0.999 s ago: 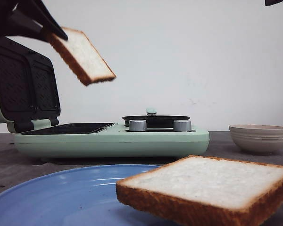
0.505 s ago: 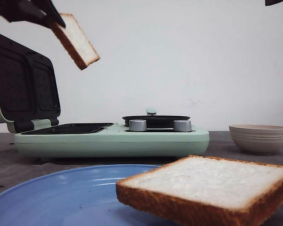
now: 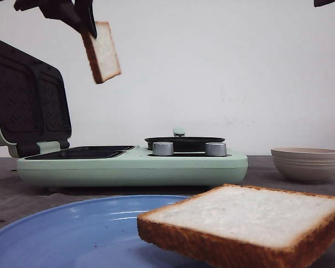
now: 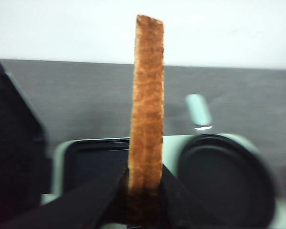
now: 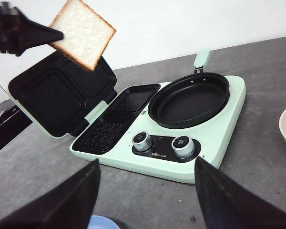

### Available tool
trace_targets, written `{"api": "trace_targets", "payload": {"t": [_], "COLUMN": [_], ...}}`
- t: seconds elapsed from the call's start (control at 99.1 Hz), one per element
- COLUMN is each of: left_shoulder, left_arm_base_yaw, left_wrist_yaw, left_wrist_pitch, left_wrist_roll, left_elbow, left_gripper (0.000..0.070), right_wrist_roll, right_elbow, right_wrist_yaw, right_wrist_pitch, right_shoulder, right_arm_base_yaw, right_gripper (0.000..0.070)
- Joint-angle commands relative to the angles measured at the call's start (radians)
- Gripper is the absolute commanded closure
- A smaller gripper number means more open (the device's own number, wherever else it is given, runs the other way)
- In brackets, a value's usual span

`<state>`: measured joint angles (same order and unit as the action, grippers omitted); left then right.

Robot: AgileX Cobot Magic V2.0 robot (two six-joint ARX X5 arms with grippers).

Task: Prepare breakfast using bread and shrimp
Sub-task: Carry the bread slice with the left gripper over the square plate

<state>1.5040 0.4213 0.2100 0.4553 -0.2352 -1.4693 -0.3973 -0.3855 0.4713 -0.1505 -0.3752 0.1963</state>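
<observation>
Nearest you, in front of the sandwich maker (image 3: 134, 166), one bread slice (image 3: 248, 223) rests on the blue plate (image 3: 72, 234). Your right gripper (image 5: 145, 200) hangs spread wide, empty, before the maker. High above its open plates, your left gripper (image 4: 144, 179) pinches the second slice (image 3: 103, 51) by its edge.

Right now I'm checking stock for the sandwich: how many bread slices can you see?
2. One slice hangs in the left end effector above the open sandwich maker; the other slice lies on the blue plate.
</observation>
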Motion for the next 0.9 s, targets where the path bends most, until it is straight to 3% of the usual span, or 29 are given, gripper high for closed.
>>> {"api": "trace_targets", "payload": {"t": [0.0,0.464,0.888], "left_shoulder": [0.056,0.240,0.320], "left_arm_base_yaw": [0.007,0.042,0.045], "left_wrist_yaw": [0.050,0.268,0.307], "left_wrist_pitch": [0.028,0.046,-0.004], "left_wrist_roll": [0.067,0.174,0.226], "left_elbow": [-0.051,-0.092,-0.092], "left_gripper": [0.0696,0.0696,0.0696], "right_wrist_roll": [-0.007,-0.006,-0.006], "right_elbow": [-0.013,-0.013,-0.013], "right_wrist_yaw": [0.000,-0.001,-0.001], "right_wrist_pitch": [0.007,-0.017,-0.035], "right_shoulder": [-0.002,-0.002,-0.002], "right_arm_base_yaw": [0.005,0.005,0.005], "right_gripper": [0.0311,0.0311,0.0311]}}
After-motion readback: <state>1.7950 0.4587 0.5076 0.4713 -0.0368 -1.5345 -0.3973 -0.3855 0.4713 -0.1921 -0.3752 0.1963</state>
